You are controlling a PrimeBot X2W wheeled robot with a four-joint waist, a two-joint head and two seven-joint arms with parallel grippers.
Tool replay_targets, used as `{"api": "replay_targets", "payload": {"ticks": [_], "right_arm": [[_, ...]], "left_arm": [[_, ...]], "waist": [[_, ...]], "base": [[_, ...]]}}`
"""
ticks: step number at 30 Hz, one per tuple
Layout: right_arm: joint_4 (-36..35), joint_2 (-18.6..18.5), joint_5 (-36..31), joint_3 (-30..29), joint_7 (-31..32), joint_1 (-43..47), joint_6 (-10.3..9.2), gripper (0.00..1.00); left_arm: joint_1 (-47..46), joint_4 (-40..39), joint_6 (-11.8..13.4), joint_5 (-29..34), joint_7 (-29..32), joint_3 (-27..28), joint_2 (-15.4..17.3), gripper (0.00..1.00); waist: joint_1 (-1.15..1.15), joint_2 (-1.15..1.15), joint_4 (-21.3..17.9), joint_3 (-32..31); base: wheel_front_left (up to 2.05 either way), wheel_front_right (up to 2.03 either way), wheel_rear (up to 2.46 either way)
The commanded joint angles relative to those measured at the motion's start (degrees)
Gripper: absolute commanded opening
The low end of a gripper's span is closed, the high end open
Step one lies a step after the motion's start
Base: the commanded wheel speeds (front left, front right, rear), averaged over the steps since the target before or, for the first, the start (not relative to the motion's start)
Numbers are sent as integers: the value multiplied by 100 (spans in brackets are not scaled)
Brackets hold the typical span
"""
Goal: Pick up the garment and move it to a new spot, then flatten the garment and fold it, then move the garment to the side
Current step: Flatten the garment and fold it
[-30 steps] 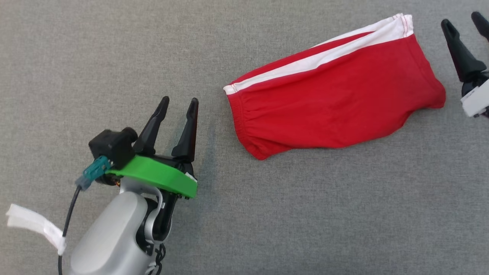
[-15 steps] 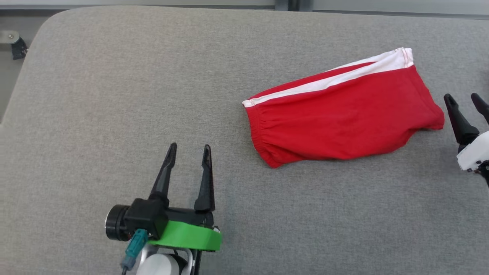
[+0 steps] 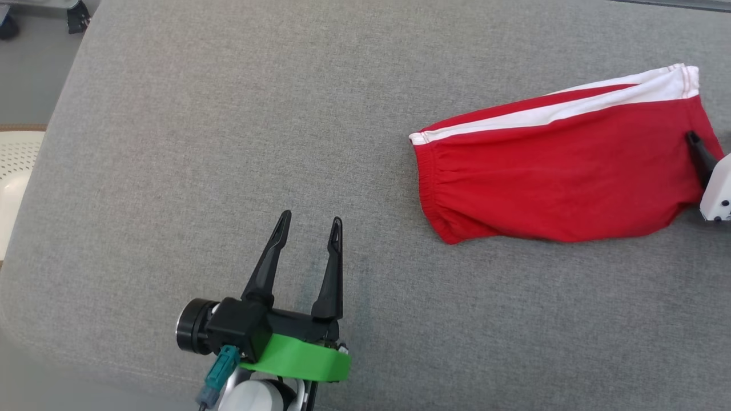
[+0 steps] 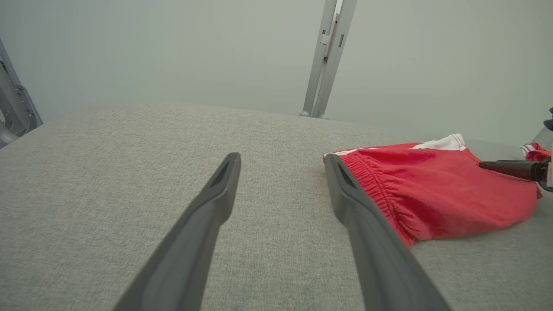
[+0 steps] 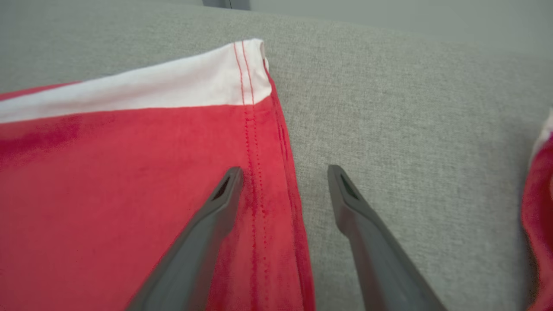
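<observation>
The garment point(image 3: 565, 171) is a pair of red shorts with a white side stripe, lying folded flat on the grey padded surface at the right. My left gripper point(image 3: 309, 218) stands open and empty well to its left; in the left wrist view that gripper point(image 4: 281, 156) points past the elastic waistband point(image 4: 380, 190). My right gripper point(image 5: 285, 170) is open and straddles the garment's stitched hem point(image 5: 255, 142), one finger over red cloth, the other over bare surface. In the head view one right finger point(image 3: 699, 154) shows over the garment's right end.
The grey padded surface point(image 3: 228, 142) ends at a rounded left edge, with floor and a white perforated object point(image 3: 14, 165) beyond. Another red and white cloth point(image 5: 538, 185) lies just right of the right gripper. A metal post point(image 4: 328, 56) stands behind the surface.
The head camera has shifted, so the whole picture moved. The right gripper has come from beside the garment's right end to over its hem. Both grippers stayed open.
</observation>
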Motion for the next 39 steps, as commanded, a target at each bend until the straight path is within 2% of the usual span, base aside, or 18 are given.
{"api": "replay_targets", "payload": {"ticks": [1, 6, 7, 8, 9, 12, 19, 23, 29, 33, 39], "right_arm": [[153, 28, -118, -11, 42, -76, -10, 100], [694, 158, -388, 18, 193, -120, -12, 100], [762, 193, -399, 14, 224, -114, -12, 93], [808, 244, -391, 31, 264, -95, -11, 42], [839, 278, -359, 42, 300, -79, -12, 0], [856, 304, -297, 116, 363, 5, -15, 0], [1000, 240, -483, 41, -110, 176, -19, 0], [951, 81, -836, 56, -445, 216, -16, 0], [698, -111, -1310, -14, -523, -6, -12, 0], [421, 112, -1610, -148, -434, -177, -12, 0], [-31, 751, -2216, -549, -274, -277, -11, 0]], "left_arm": [[-89, -22, 26, -5, -16, -26, -5, 100], [-124, -32, 80, 6, -17, -74, -5, 100], [-123, -29, 91, 11, -17, -76, -5, 100], [-121, -6, 108, 33, -17, -79, -5, 100], [-124, 7, 106, 57, -17, -83, -5, 100], [-122, 55, 93, 119, -17, -86, -4, 100], [2, 196, 9, 259, -17, -16, -2, 100], [162, 258, 10, 193, -17, 62, -1, 100], [291, 326, -27, 217, -17, 37, -1, 100], [326, 352, -12, 193, -17, 33, 0, 100], [288, 405, -51, 151, -17, -50, 0, 100]], "waist": [[0, 0, 142, 143], [0, 0, 216, 212], [0, 0, 220, 215], [0, 0, 217, 215], [0, 0, 211, 214], [0, 0, 149, 174], [0, 0, -184, -106], [0, 0, -536, -401], [0, 0, -770, -656], [0, 0, -818, -747], [0, 0, -730, -814]], "base": [[0, 0, 0], [0, 0, 0], [0, 0, 0], [0, 0, 0], [0, 0, 0], [0, 0, 0], [0, 0, 0], [0, 0, 0], [0, 0, 0], [0, 0, 0], [0, 0, 0]]}}
